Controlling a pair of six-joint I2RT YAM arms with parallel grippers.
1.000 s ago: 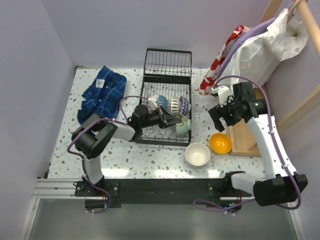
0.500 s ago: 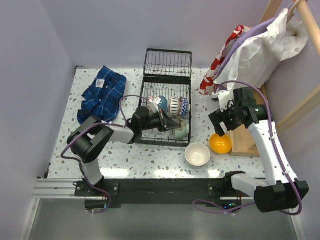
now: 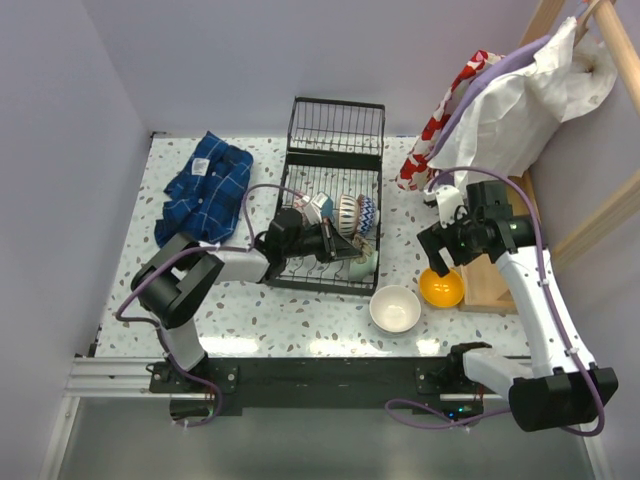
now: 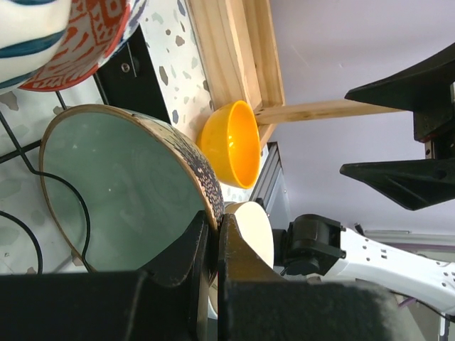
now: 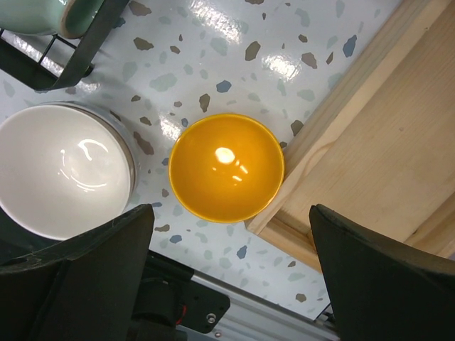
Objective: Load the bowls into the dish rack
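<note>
The black wire dish rack stands at the table's middle back, with several patterned bowls on edge among its tines. My left gripper is shut on the rim of a green bowl with a dark speckled outside, held at the rack's near right corner. An orange bowl and a white bowl sit upright on the table. My right gripper is open and empty, above the orange bowl.
A wooden tray lies right of the orange bowl, touching it in the right wrist view. A blue plaid cloth lies at the back left. A red-and-white cloth and a white bag hang at the back right.
My right gripper has moved down and toward the orange bowl. My left gripper with the green bowl has shifted slightly at the rack's near right corner.
</note>
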